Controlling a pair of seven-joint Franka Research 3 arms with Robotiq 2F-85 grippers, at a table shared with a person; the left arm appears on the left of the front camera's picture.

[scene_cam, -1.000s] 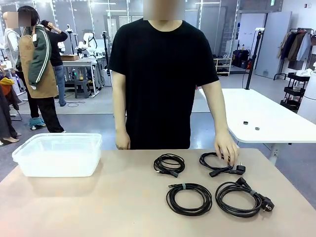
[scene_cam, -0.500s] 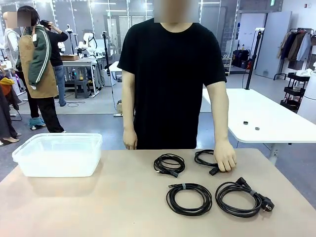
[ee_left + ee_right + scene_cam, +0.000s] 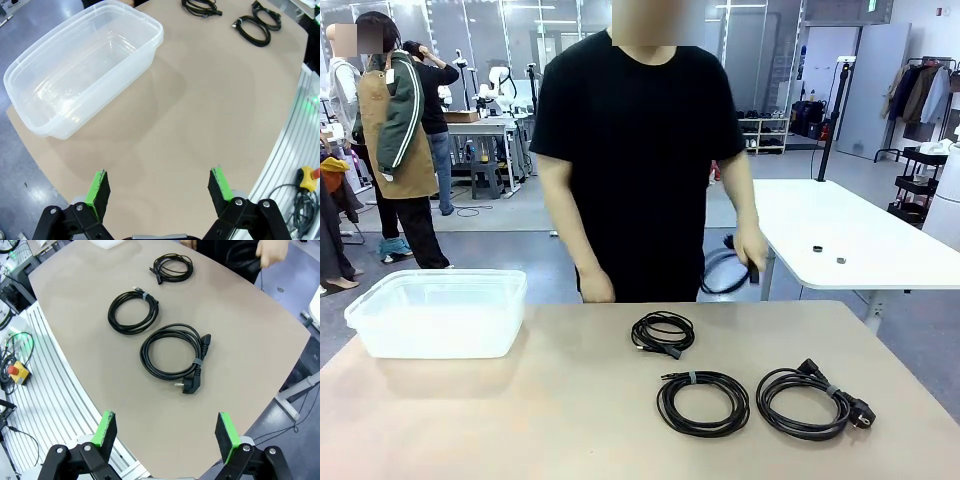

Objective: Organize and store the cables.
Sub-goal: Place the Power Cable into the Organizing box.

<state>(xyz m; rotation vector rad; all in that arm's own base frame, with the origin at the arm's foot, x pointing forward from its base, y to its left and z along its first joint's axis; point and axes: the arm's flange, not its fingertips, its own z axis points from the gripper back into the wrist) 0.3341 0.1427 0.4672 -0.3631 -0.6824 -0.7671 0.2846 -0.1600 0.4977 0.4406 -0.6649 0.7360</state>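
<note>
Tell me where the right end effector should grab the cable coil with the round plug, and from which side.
Take the coil at the grey band, where its strands are bundled tight beside the round plug. It lies flat on the table, so the open right end effector would probably do best coming straight down, jaws straddling the bundle across its run.

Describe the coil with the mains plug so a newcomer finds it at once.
On the tan table, well right of the clear tub, black coils lie. The power cable is at the near right corner. It alone ends in a chunky round mains plug; the middle coil and far coil have smaller ends.
</note>
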